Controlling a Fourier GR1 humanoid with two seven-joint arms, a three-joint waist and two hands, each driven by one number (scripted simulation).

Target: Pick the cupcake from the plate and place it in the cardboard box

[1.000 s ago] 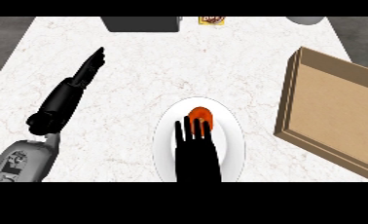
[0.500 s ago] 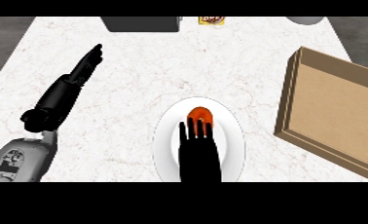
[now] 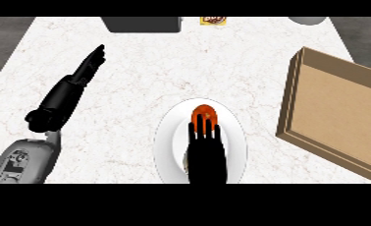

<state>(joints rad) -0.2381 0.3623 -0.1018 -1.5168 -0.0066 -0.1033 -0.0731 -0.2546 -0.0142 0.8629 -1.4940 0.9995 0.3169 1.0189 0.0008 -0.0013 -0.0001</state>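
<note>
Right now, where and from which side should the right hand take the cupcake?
Best by its rounded sides, coming from the near side: the cupcake sits at the plate's far end, and the right hand lies over the plate just behind it, fingers straight toward it.

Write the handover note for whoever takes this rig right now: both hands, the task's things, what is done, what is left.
Left hand: open, fingers straight, resting at the counter's left, holding nothing.
Right hand: open, flat above the plate, fingers overlapping the near side of the cupcake; no grasp.
The cupcake sits on the plate's far part. The cardboard box lies to the right, apart from the plate, nothing visible inside.
Done: reach to the cupcake.
Left: grasp it, lift, carry right, place in the cardboard box.
</note>
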